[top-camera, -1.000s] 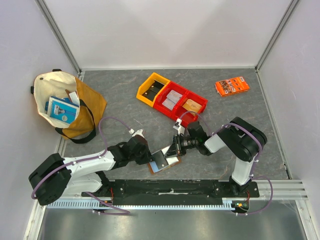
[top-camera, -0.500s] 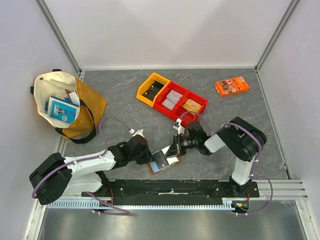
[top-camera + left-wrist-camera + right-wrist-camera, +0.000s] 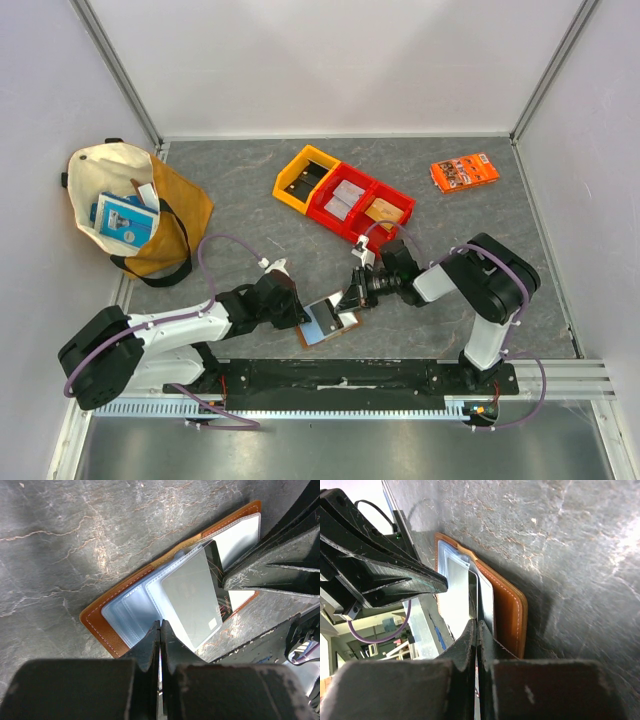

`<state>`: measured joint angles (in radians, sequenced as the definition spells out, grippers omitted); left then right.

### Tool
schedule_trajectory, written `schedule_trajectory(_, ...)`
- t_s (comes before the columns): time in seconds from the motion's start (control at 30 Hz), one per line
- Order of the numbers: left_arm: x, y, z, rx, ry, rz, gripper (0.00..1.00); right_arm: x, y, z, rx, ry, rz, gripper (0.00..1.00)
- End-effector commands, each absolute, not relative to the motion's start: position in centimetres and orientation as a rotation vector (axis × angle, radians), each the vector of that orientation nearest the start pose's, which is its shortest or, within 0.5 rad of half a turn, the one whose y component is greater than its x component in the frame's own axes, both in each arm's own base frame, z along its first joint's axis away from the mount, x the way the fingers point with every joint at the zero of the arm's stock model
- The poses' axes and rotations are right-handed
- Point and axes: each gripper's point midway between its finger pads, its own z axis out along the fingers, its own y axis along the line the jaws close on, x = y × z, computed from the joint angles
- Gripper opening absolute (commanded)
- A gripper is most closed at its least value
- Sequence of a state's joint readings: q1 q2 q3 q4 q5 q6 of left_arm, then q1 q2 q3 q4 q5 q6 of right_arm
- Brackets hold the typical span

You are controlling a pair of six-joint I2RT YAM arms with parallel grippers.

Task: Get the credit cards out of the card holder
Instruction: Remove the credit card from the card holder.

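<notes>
My left pincer (image 3: 160,630) pinches the card holder (image 3: 97,622); my right pincer (image 3: 476,627) nips its dark card (image 3: 216,562), seen flat from my left wrist

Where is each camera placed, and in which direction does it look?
Top external: above and behind the bases, looking down on the table, both arms, the open card holder.
Left wrist: faces down onto the card holder; the shut left gripper at the bottom.
Right wrist: low, looks along the table at the card holder's edge; the shut right gripper at the bottom.
Shared: both wrist views show the card holder and the opposite gripper.
</notes>
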<state>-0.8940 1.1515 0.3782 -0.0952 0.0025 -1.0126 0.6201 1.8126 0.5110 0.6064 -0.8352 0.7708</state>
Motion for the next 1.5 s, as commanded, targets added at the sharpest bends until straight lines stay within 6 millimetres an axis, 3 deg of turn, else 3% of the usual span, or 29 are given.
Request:
schedule_trajectory(0.0, 13.2, -22.1, 0.6, -0.168, 2.687, -0.704, 0.02, 17.6, 30.0, 1.8, -0.356, 2.530, 1.554, 0.00)
schedule_trajectory(0.17, 13.8, -22.8, 2.2, -0.156, 2.643, -0.754, 0.02, 17.6, 30.1, 1.8, -0.362, 2.528, 1.553, 0.00)
schedule_trajectory(0.33, 14.4, -24.7, 5.0, -0.113, 2.578, -0.881, 0.18, 17.7, 30.1, 1.8, -0.363, 2.528, 1.551, 0.00)
schedule_trajectory(0.5, 15.6, -26.5, 6.8, -0.066, 2.529, -0.939, 0.23, 17.7, 30.2, 1.7, -0.358, 2.530, 1.554, 0.00)
schedule_trajectory(0.57, 16.1, -26.8, 6.6, -0.050, 2.533, -0.915, 0.23, 17.7, 30.2, 1.8, -0.359, 2.525, 1.556, 0.00)
schedule_trajectory(0.8, 15.5, -26.0, 3.3, -0.053, 2.649, -0.791, 0.02, 17.7, 30.1, 1.9, -0.359, 2.523, 1.549, 0.00)
schedule_trajectory(1.1, 13.6, -22.8, 1.2, -0.092, 2.705, -0.685, 0.02, 17.8, 30.2, 1.7, -0.353, 2.531, 1.539, 0.01)
schedule_trajectory(1.3, 13.3, -22.7, 0.7, -0.077, 2.735, -0.665, 0.02, 18.0, 30.5, 2.0, -0.354, 2.523, 1.550, 0.20)
schedule_trajectory(1.47, 13.3, -22.6, 0.6, -0.075, 2.739, -0.660, 0.02, 18.1, 30.8, 2.2, -0.361, 2.516, 1.559, 0.24)
